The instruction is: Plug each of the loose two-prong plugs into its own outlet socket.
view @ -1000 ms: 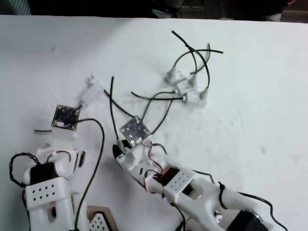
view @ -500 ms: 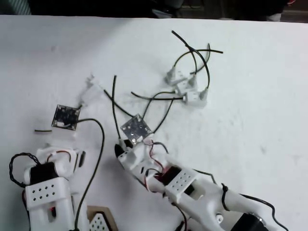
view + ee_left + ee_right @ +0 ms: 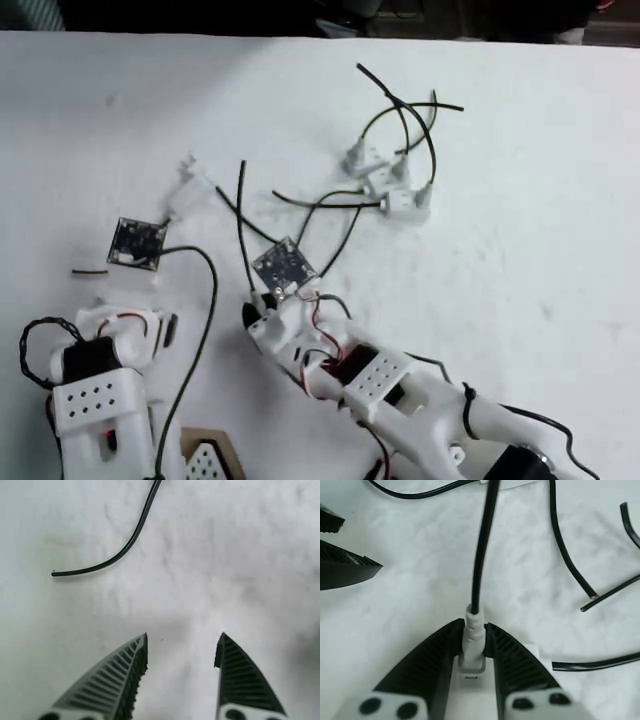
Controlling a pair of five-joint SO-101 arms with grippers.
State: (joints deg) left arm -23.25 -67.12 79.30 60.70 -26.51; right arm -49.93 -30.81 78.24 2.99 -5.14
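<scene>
White tabletop [image 3: 540,200] below; my right claw [image 3: 474,625] pinches a 2-prong plug [image 3: 471,642], left claw [image 3: 183,636] spread. Its black cord [image 3: 482,545] could twist it, prongs missing the socket [image 3: 283,268].

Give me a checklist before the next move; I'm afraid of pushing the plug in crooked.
1. Right gripper shut on the two-prong plug: ok.
2. Prongs lined up with the outlet socket: cannot tell, the fingers hide them.
3. Plug's cord leaves the grip straight, unkinked: ok.
4. Left gripper open over bare table: ok.
5. Outlet socket in view: no.
</scene>
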